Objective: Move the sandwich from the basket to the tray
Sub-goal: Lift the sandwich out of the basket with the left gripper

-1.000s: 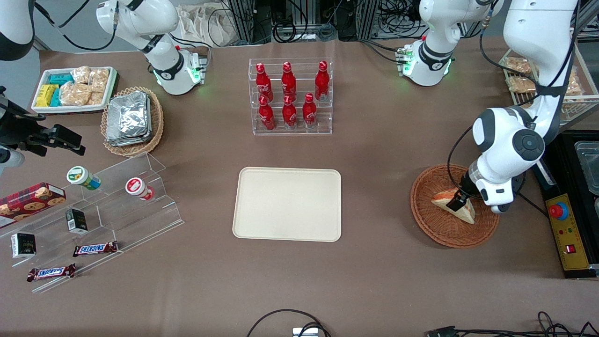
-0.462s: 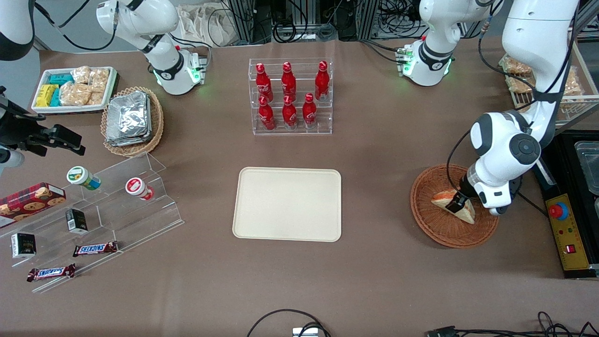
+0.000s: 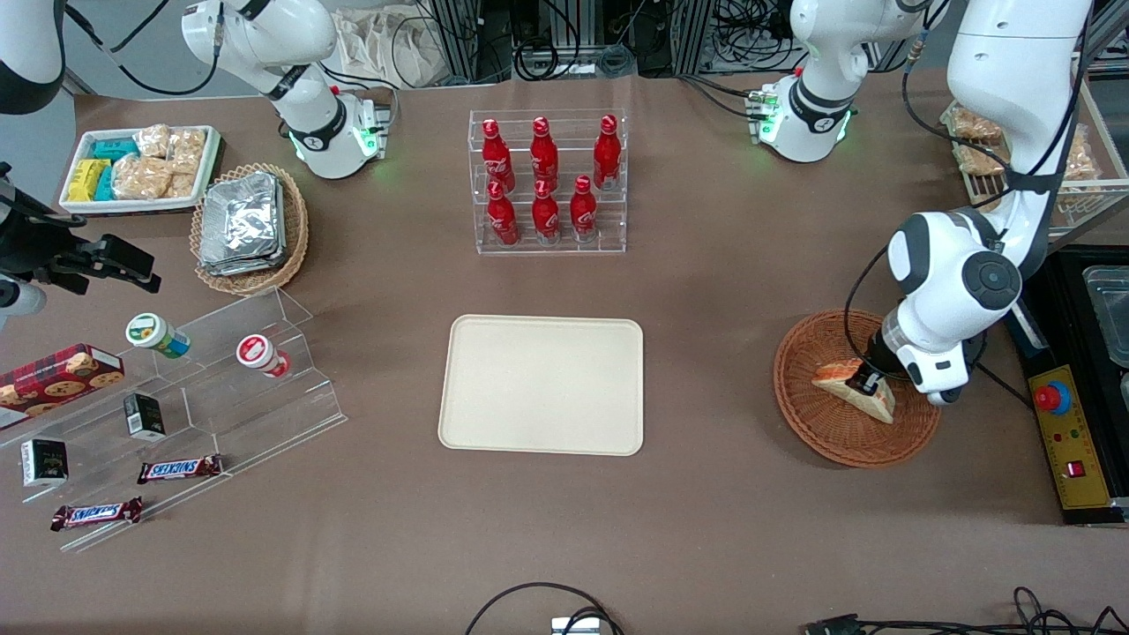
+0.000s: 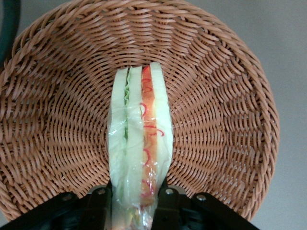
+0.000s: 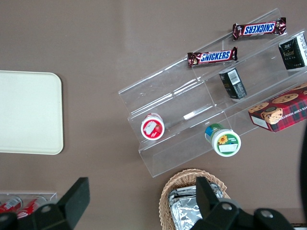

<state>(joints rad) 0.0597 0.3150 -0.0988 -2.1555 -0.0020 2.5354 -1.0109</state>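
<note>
The sandwich [image 3: 875, 405] is a wrapped white-bread wedge standing on edge in the round reddish-brown basket [image 3: 820, 434], toward the working arm's end of the table. My gripper [image 3: 860, 382] is down in the basket, shut on the sandwich. In the left wrist view, the black fingers [image 4: 168, 203] press on both sides of the sandwich [image 4: 140, 139]. Its green and red-orange layers face the camera, and the basket [image 4: 216, 120] weave lies all around it. The cream tray [image 3: 541, 384] lies bare at mid-table; it is also in the right wrist view [image 5: 24, 112].
A clear rack of red bottles [image 3: 547, 181] stands farther from the camera than the tray. A stepped acrylic shelf [image 3: 220, 379] with snacks, an oval basket of foil packets [image 3: 250, 225] and a white snack tray [image 3: 137, 168] lie toward the parked arm's end. A yellow control box [image 3: 1063, 437] sits beside the basket.
The wrist has shifted slightly over the basket and the fingers have drawn in against the sandwich. The sandwich still rests in the basket.
</note>
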